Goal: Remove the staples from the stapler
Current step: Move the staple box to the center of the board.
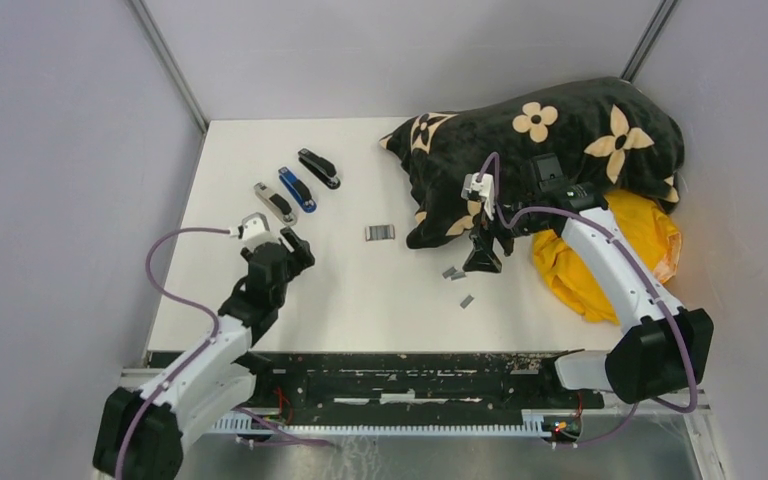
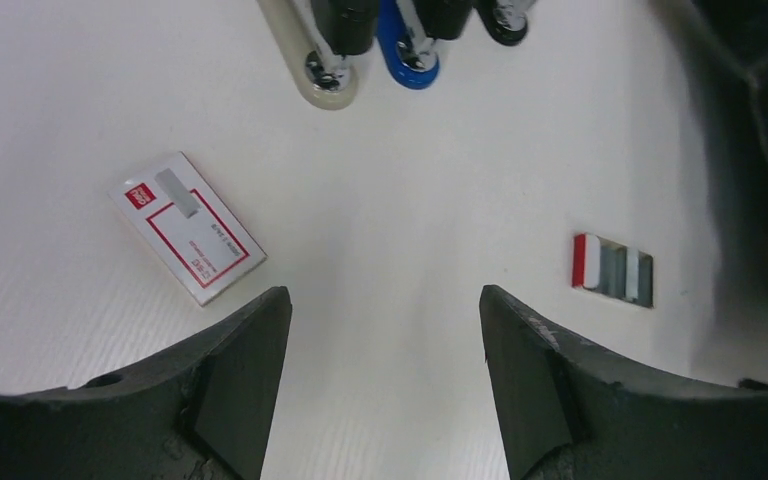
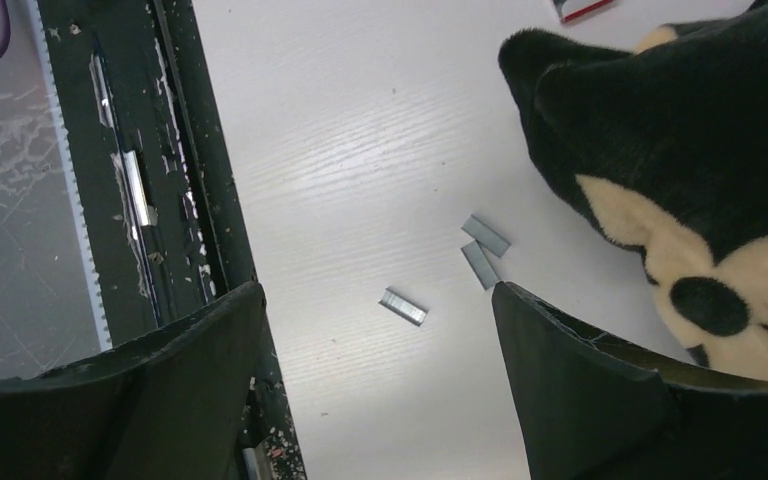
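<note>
Three short strips of staples [image 3: 403, 306] lie loose on the white tabletop [image 1: 360, 290], just beside a black flowered blanket [image 1: 550, 140]. They sit beneath the right hand [image 3: 375, 292], whose fingers are spread wide and hold nothing. Across the tabletop the left hand [image 2: 385, 300], likewise spread and empty, hangs near a white-and-red box [image 2: 195, 228]; a grey stapler [image 1: 274, 202], a blue stapler [image 1: 297, 189] and a black stapler [image 1: 319, 168] lie side by side just beyond it, and a second small box [image 1: 380, 232] lies between the two arms.
</note>
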`<state>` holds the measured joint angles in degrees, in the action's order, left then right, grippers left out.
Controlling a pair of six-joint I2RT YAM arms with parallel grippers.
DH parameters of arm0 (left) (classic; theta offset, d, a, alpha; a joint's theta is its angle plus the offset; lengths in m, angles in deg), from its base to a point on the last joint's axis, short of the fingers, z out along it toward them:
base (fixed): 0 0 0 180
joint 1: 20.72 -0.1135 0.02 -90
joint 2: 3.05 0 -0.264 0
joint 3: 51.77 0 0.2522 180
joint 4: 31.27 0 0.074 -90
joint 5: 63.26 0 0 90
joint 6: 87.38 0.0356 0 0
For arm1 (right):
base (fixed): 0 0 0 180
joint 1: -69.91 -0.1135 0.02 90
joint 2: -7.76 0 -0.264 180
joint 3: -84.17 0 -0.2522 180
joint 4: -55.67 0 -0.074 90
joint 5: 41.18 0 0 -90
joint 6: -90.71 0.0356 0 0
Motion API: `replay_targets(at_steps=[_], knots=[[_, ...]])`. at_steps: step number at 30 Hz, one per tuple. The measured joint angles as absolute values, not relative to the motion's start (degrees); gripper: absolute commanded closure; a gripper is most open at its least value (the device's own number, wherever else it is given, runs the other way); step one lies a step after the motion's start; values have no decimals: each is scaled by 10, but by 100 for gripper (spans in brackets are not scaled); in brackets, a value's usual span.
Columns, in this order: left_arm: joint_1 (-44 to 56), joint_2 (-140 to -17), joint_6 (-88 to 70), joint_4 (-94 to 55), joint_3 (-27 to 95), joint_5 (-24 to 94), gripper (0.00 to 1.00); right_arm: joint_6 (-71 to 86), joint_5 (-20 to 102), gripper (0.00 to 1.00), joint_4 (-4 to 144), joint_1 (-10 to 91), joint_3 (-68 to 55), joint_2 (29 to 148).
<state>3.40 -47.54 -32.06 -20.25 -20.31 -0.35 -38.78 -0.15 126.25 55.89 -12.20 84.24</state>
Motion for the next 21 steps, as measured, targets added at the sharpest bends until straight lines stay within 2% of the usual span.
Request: replay_targets(at_steps=[5, 6, 9, 14, 21], knots=[[-105, -581, -325, -237, -173, 94, 25, -378, 15, 8, 1259, 558, -171, 821], [-163, -596, -331, -244, -172, 112, 25, -376, 16, 9, 1261, 557, -173, 816], [-225, -627, -356, -257, -172, 138, 25, -371, 16, 8, 1257, 553, -173, 803], [-247, -681, -432, -229, -142, 125, 27, -370, 17, 8, 1256, 548, -173, 790], [-251, -823, -502, -107, -1, 74, 27, -368, 21, 8, 1256, 546, -175, 790]])
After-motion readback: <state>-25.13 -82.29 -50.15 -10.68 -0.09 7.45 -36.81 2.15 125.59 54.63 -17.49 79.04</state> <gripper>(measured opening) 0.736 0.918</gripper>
